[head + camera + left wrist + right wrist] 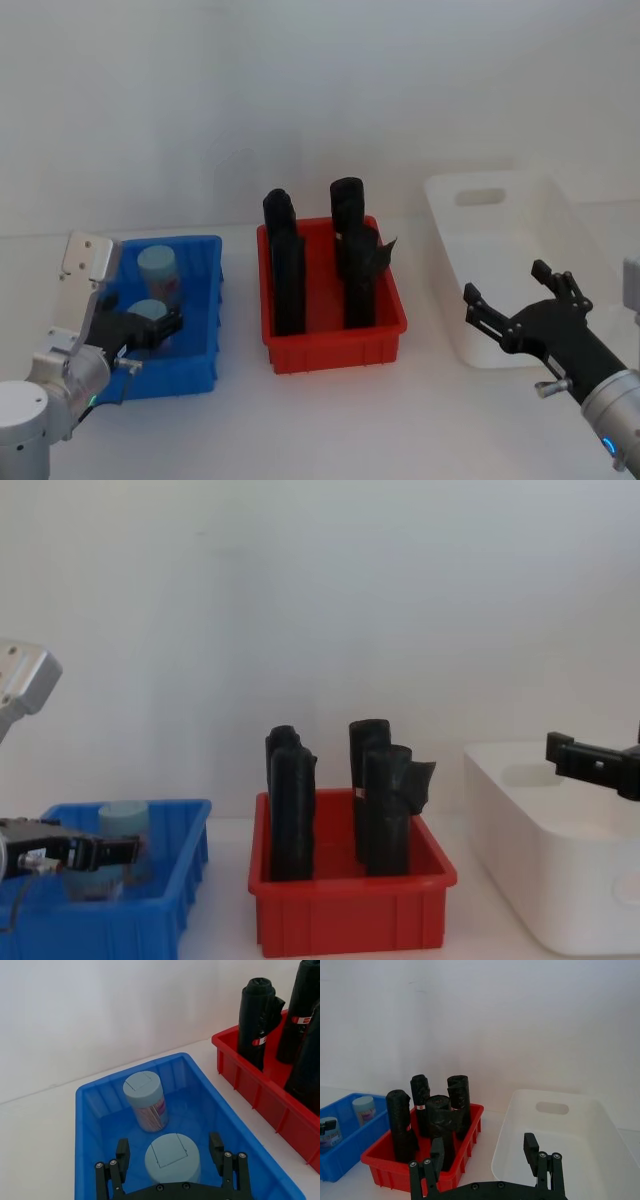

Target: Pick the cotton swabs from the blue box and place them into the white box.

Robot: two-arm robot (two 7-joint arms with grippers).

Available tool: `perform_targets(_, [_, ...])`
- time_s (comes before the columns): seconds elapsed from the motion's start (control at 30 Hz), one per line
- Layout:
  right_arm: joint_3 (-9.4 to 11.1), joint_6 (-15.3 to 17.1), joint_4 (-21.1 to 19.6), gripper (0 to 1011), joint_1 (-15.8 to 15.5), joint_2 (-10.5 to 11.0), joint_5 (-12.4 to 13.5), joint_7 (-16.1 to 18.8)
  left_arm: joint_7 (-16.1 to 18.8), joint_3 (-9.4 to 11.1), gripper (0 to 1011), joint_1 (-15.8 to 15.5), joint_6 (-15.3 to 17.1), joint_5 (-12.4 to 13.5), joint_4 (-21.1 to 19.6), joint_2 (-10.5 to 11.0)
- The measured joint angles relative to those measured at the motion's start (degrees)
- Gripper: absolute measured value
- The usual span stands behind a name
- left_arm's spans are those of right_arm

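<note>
Two cotton swabs jars stand in the blue box [205, 375]: a far one [158, 268] and a near one [148, 314]. My left gripper [152, 328] is down inside the box, open. In the left wrist view its fingers [123, 1152] straddle the near jar [172, 1157] with small gaps on both sides, and the far jar [145, 1097] stands beyond it. My right gripper [510, 290] hovers open and holding nothing over the near left corner of the white box [480, 225]. Through the right wrist view the white box [600, 1110] looks bare inside.
A red bin [330, 350] with several tall black rolls [285, 265] stands between the blue box and the white box. Bare white table lies in front of all three bins. A white wall closes the back.
</note>
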Motion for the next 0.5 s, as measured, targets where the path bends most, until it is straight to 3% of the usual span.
perform_targets(0.5, [0.00,0.00,0.00,1001,0.00,0.00,0.00,0.00,-2.21,-0.85,981,-1.60,-0.50,-0.98,4.45,-0.45])
